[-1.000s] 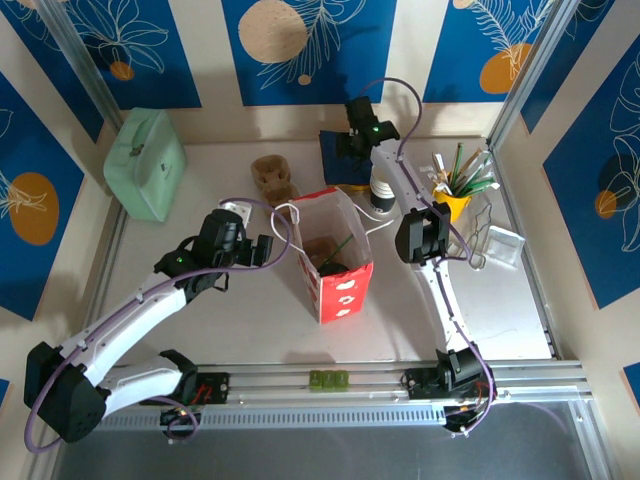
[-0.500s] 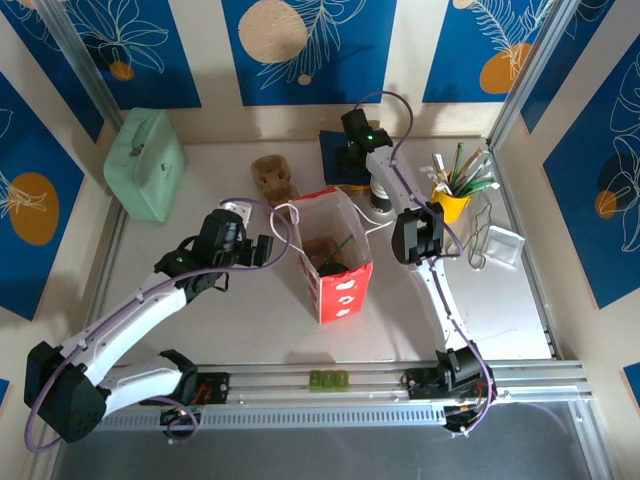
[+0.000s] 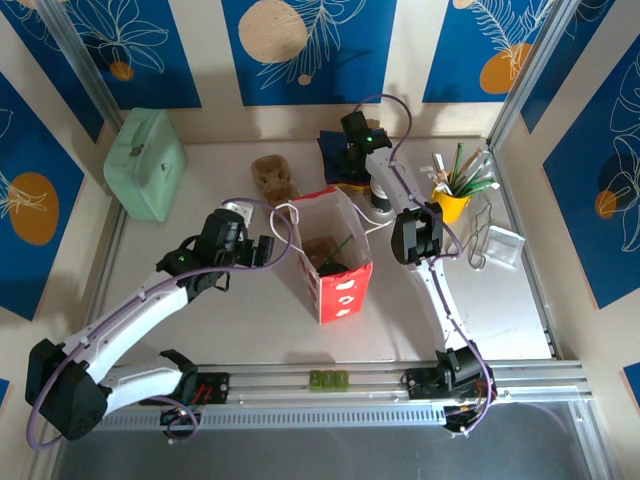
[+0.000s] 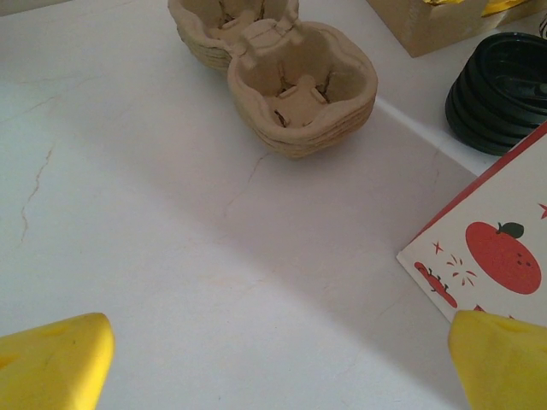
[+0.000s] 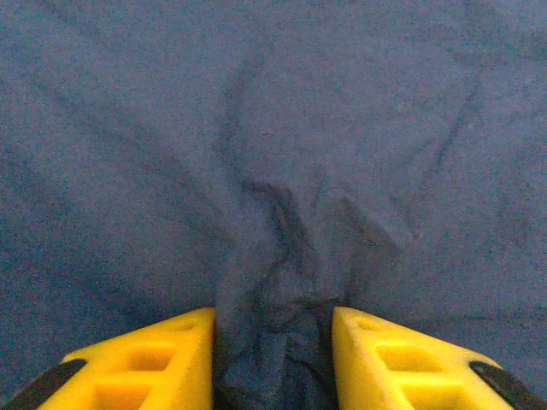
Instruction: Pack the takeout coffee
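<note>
At 12 o'clock of desk [image 3: 250, 320]: right end effector [image 5: 273, 342] clenched on bunched fold of blue napkin [image 5: 282, 128]. Released: left end effector [image 4: 275, 363], 9 o'clock of red bag [image 3: 345, 285]. Dark-lidded takeout coffee [image 3: 334, 267] seemingly inside bag, dim. Risk: shallow pinch slips on lift, or drags extra sheets.

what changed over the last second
The right claw lowered onto the blue cloth and closed in, bunching a fold of it between its fingers. The left claw stayed open and still, and the red bag did not move.
</note>
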